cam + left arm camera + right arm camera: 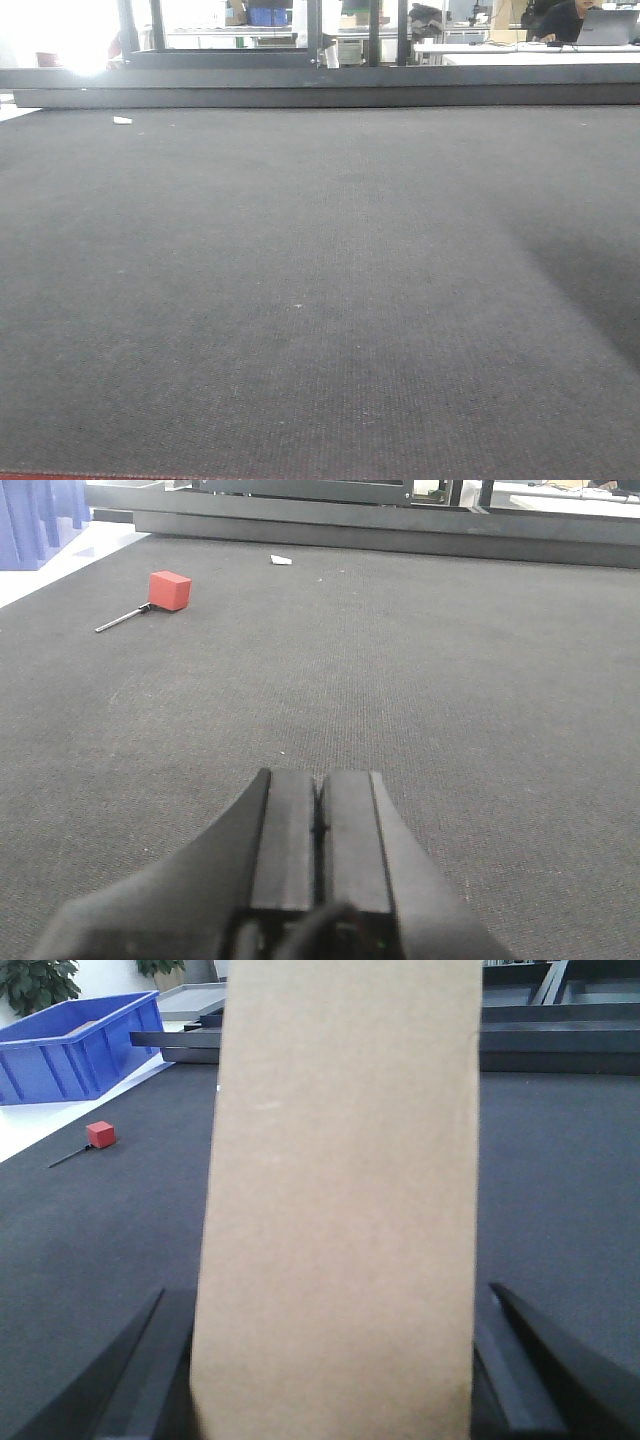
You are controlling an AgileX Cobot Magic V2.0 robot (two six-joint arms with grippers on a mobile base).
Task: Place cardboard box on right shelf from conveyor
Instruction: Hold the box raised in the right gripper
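- The right jaws stand wide apart, one on each side of the box [340, 1200], and appear to clamp it by its near end. Much of it reaches past the tips, so a quick swing could twist it loose.
- The box fills most of the right wrist view, and the shelf shows only at the top of the views. Its far end could knock the shelf front unseen.
- The left jaws are pressed together on nothing, low over the conveyor [320, 300]. A dip could scrape the belt.
- The blue bin [75, 1045] and red block [169, 590] lie well apart to the left, so they pose little risk.
- The box sits between the right jaws over the conveyor. I cannot tell whether it touches the belt.
- It is plain tan, unprinted and flat-faced with straight edges.
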